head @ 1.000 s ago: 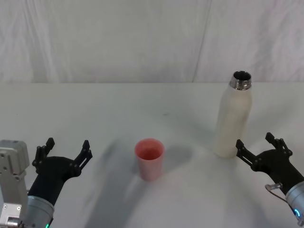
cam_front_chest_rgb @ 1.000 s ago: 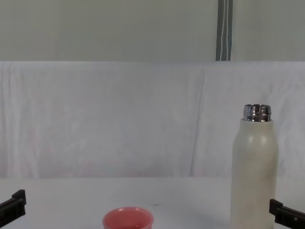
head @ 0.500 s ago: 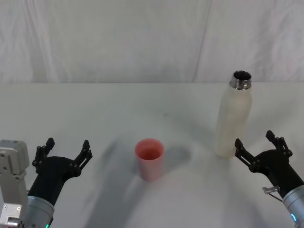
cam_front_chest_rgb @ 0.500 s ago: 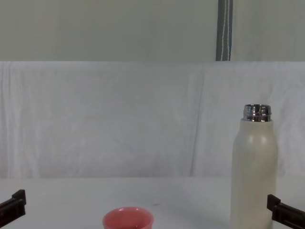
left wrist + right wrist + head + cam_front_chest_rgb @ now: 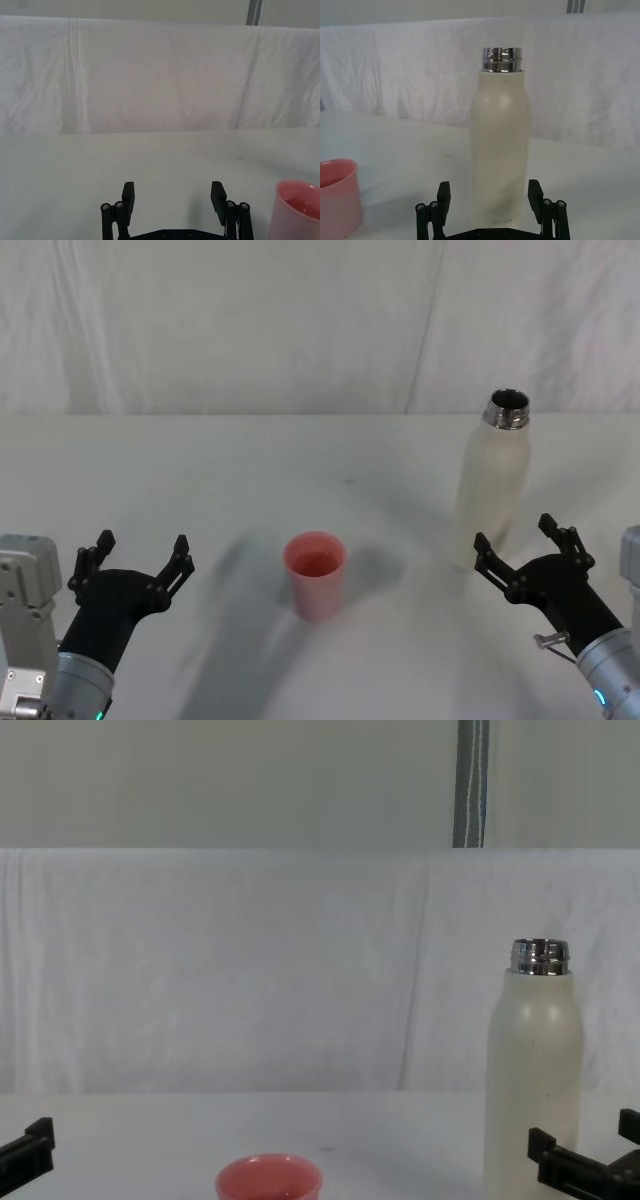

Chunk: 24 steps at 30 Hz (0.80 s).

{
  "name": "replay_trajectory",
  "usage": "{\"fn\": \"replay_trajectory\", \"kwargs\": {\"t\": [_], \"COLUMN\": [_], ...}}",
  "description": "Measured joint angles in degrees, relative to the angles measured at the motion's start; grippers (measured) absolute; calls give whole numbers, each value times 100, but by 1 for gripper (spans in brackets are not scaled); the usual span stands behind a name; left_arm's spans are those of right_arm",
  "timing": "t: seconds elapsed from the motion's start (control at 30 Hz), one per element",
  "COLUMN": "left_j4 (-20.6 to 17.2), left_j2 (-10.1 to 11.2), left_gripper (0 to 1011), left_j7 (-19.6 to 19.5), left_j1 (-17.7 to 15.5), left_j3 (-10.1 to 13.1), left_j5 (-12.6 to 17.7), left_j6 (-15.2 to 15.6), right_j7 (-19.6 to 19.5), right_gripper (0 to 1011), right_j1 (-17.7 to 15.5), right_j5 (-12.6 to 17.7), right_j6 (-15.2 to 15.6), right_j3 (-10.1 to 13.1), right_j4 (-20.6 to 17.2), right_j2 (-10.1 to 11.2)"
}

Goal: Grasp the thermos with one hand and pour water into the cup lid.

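The cream-white thermos [image 5: 489, 488] stands upright on the white table, right of centre, its steel neck uncapped; it also shows as the thermos [image 5: 501, 140] and the thermos [image 5: 533, 1070]. The pink cup lid [image 5: 316, 574] stands at the table's middle, also seen as the cup lid [image 5: 297, 210], the cup lid [image 5: 336, 197] and the cup lid [image 5: 269, 1181]. My right gripper [image 5: 523, 550] is open, just in front of the thermos's base, its jaws facing the bottle without touching it; in the right wrist view the right gripper [image 5: 489, 199] frames the bottle. My left gripper [image 5: 138, 552] rests open at the near left, the left gripper [image 5: 173, 197] holding nothing.
A white draped cloth backdrop [image 5: 250, 330] closes off the far edge of the table. A grey pole [image 5: 470, 782] rises behind it.
My right gripper has slid left, so its open jaws now line up with the thermos base. The left arm, thermos and cup lid have not moved.
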Motion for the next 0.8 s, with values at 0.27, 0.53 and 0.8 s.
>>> {"fn": "replay_trajectory", "kwargs": {"t": [0.27,0.53,0.8], "left_j4": [0,0,0], "left_j2": [0,0,0], "left_gripper": [1001,1001,1001], "left_j7": [0,0,0], "left_j1": [0,0,0], "left_j3": [0,0,0], "left_j5": [0,0,0], "left_j6": [0,0,0], "right_j7": [-4,-55,-140], "right_gripper": [1000,1000,1000], "right_j1": [6,-27,-47], "right_j5": [-57,-123,-195], "right_j6": [46,80,103], "right_j3": [-77,-123,-126], "right_j4": [-1,-27,-38], "right_j2": [-60,-107,-144]}}
